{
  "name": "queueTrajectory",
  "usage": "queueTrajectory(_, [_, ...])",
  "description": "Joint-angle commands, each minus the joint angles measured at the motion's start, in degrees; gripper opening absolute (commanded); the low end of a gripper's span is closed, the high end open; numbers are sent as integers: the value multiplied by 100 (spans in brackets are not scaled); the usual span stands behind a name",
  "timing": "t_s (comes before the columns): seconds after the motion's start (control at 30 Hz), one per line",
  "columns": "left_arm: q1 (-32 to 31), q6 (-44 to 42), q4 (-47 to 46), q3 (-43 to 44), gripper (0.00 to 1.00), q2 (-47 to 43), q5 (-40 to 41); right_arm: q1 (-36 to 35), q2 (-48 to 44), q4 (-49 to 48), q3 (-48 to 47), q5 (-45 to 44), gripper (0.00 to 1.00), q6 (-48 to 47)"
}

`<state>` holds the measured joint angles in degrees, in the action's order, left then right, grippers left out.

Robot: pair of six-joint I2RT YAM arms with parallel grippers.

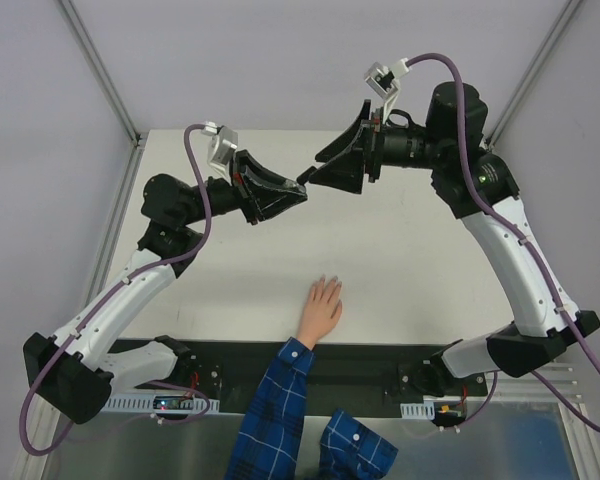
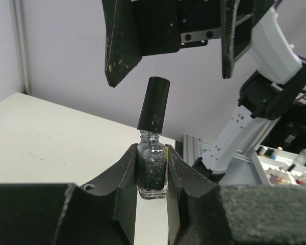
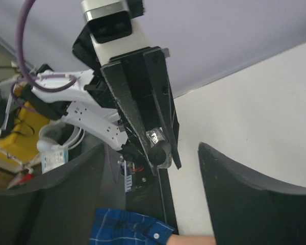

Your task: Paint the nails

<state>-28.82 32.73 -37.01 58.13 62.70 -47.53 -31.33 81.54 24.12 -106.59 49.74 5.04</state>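
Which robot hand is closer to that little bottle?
Left. The left gripper clamps the bottle in its fingers; the right gripper hangs open astride its cap, not touching.

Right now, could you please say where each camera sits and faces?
Top external: above, behind the bases, looking down on table, left arm, right arm, a person's hand.
Left wrist: along the left gripper, shut on the polish bottle; open right gripper beyond.
Right wrist: back between its own fingers at that bottle.
Both wrist views share the bottle.
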Motion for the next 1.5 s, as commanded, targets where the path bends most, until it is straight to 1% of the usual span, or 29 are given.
queueTrajectory(0.0, [-1, 717, -587, 58, 0, -126, -503, 13, 64, -1388, 23, 1187, 68, 92])
queueTrajectory(0.03, [-1, 761, -622, 58, 0, -126, -503, 4, 81, -1532, 59, 1275, 63, 224])
queueTrajectory(0.07, [-1, 805, -684, 58, 0, -126, -477, 4, 90, -1603, 94, 1275, 55, 321])
queueTrajectory(0.13, [-1, 805, -693, 76, 0, -126, -459, -4, 91, -1621, 155, 1310, 50, 393])
queueTrajectory(0.2, [-1, 805, -728, 93, 0, -117, -433, -4, 38, -1621, 243, 1284, 50, 367])
queueTrajectory(0.23, [-1, 822, -728, 102, 0, -109, -424, 4, -23, -1621, 365, 1197, 52, 323])
queueTrajectory(0.27, [-1, 840, -746, 111, 0, -91, -433, 4, -50, -1621, 419, 1162, 57, 314])
queueTrajectory(0.3, [-1, 866, -807, 120, 0, -74, -441, 4, -59, -1603, 445, 1126, 58, 296])
queueTrajectory(0.4, [-1, 945, -877, 146, 0, -38, -503, -5, -59, -1525, 463, 1030, 58, 252])
queueTrajectory(0.5, [-1, 963, -869, 172, 0, -30, -521, -48, -24, -1446, 463, 959, 55, 217])
queueTrajectory(0.53, [-1, 955, -878, 190, 0, -21, -521, -57, -15, -1445, 472, 916, 47, 191])
queueTrajectory(0.6, [-1, 946, -878, 208, 0, -21, -521, -110, 20, -1401, 472, 889, 38, 182])
queueTrajectory(0.63, [-1, 954, -886, 216, 0, 5, -521, -127, 29, -1392, 472, 880, 29, 190])
queueTrajectory(0.7, [-1, 919, -904, 243, 0, 23, -494, -189, 55, -1375, 481, 863, 17, 243])
queueTrajectory(0.73, [-1, 815, -913, 243, 0, 15, -416, -224, 64, -1375, 498, 828, 3, 287])
queueTrajectory(0.77, [-1, 753, -939, 217, 0, 23, -346, -250, 64, -1375, 516, 775, 1, 392])
queueTrajectory(0.83, [-1, 395, -983, 138, 0, 6, -152, -356, 29, -1366, 708, 477, 1, 506])
queueTrajectory(0.93, [-1, -318, -905, 15, 0, 41, 549, -566, -94, -1313, 1060, -147, 1, 717])
queueTrajectory(0.97, [-1, -485, -913, -3, 0, 58, 1030, -654, -138, -1270, 1130, -357, 1, 805])
queueTrajectory(1.03, [-1, -986, -948, -21, 0, 172, 1455, -742, -243, -920, 1158, -1366, 1, 964])
queueTrajectory(1.07, [-10, -1145, -957, 14, 0, 251, 1770, -821, -252, -431, 1097, -1814, 1, 1051])
queueTrajectory(1.1, [-10, -1407, -957, 84, 0, 348, 1843, -874, -244, -138, 835, -2784, 1, 1496])
queueTrajectory(1.13, [-10, -1532, -948, 233, 0, 583, 1861, -962, -78, 247, 493, -3325, 1, 1622])
queueTrajectory(1.17, [-10, -1655, -939, 330, 0, 708, 1835, -1171, 124, 1278, 11, -3739, 1, 1623])
queueTrajectory(1.2, [-10, -1769, -870, 496, 0, 918, 1835, -1252, 465, 1915, -559, -4378, 0, 1632])
queueTrajectory(1.23, [-10, -1753, -886, 541, 0, 998, 1835, -1287, 982, 2426, -1644, -4524, 0, 1702])
queueTrajectory(1.27, [-10, -1718, -904, 568, 0, 1042, 1844, -1314, 1143, 2840, -1890, -4551, 0, 1763])
queueTrajectory(1.4, [-10, -1559, -939, 419, 0, 947, 1756, -1358, 1022, 2484, -1805, -4666, 1, 1870])
queueTrajectory(1.47, [-10, -1524, -825, 357, 0, 841, 1747, -1349, 943, 2370, -1761, -4684, 12, 1694])
